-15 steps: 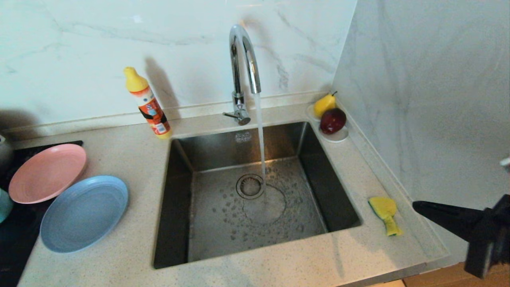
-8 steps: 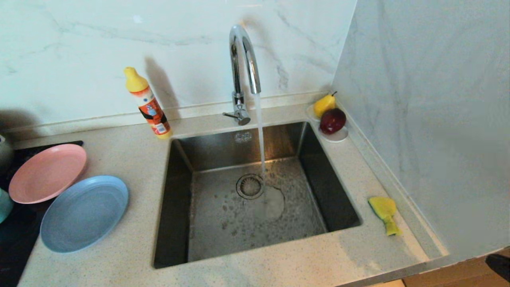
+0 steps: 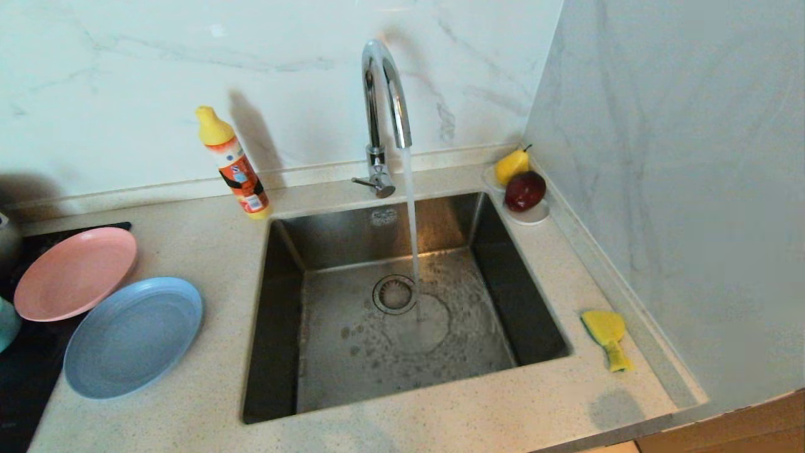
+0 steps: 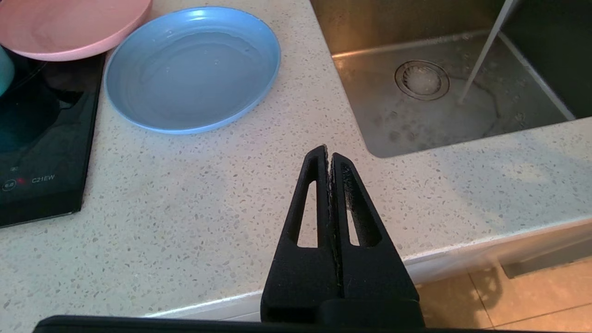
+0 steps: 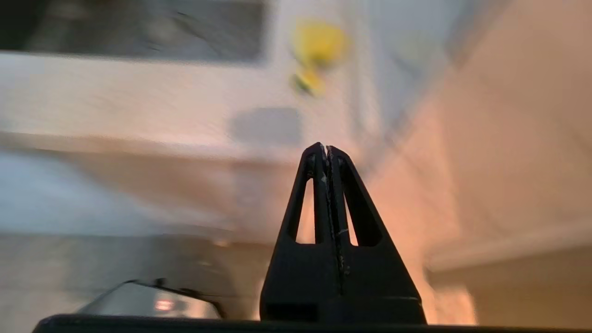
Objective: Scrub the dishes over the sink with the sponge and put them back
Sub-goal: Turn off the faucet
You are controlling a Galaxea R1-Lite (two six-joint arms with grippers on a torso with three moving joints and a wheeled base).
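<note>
The pink plate (image 3: 74, 272) and the light-blue plate (image 3: 132, 335) lie on the counter left of the sink (image 3: 277, 314), with a sliver of the teal bowl (image 3: 6, 322) at the head view's left edge. Water runs from the chrome tap (image 3: 383, 94) into the basin. The yellow sponge (image 3: 607, 336) lies on the counter right of the sink. Neither arm shows in the head view. My left gripper (image 4: 328, 151) is shut and empty above the counter's front edge, near the blue plate (image 4: 192, 67). My right gripper (image 5: 326, 149) is shut and empty, above and in front of the counter, with the sponge (image 5: 317, 51) far ahead.
An orange bottle with a yellow cap (image 3: 234, 165) stands behind the sink's left corner. A white saucer (image 3: 531, 214) with a pear and a dark red fruit sits at the back right. A black cooktop (image 4: 41, 152) lies under the pink plate. A marble wall closes the right side.
My right arm has dropped down and back, leaving the head view at its lower right. The left arm, dishes and sponge have not moved.
</note>
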